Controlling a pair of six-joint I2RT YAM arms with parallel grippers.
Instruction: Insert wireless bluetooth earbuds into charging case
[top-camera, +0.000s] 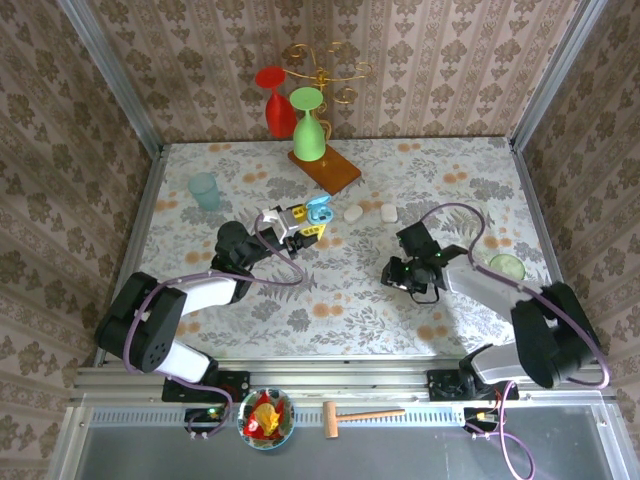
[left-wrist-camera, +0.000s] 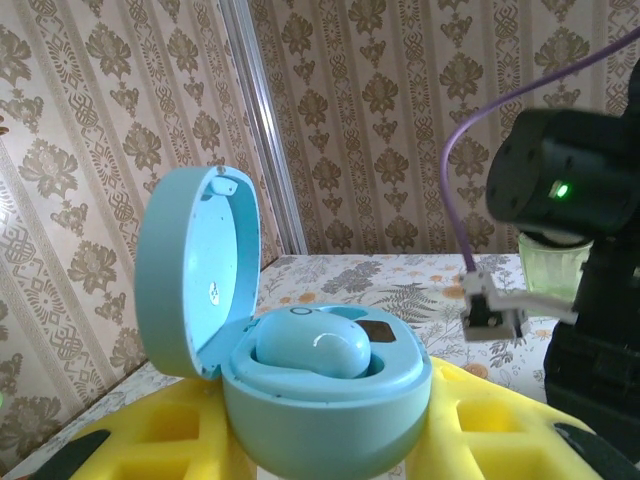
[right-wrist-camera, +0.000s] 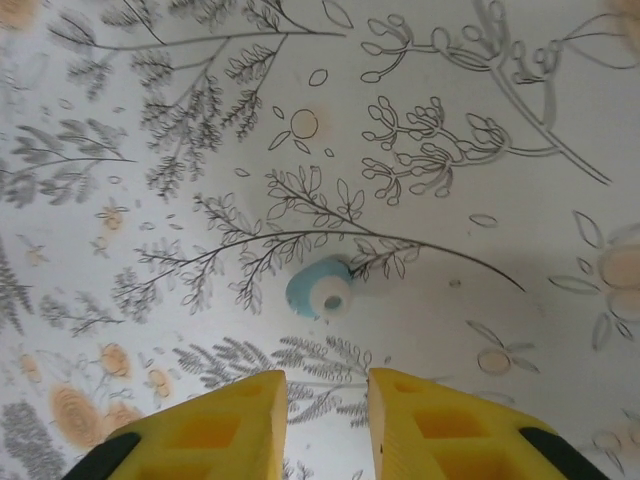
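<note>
Contact is not yet made: the loose earbud is seen flat on the tablecloth, well apart from the charging case and just ahead of the right gripper, whose jaws are parted a little and empty. The case is clamped, lid up, in the left gripper, with the seated bud inside. Light, slick plastic is expected, so a gentle pinch across the rounded blue body is advised.

Robot test booth: wallpapered panels on an aluminium frame.
</note>
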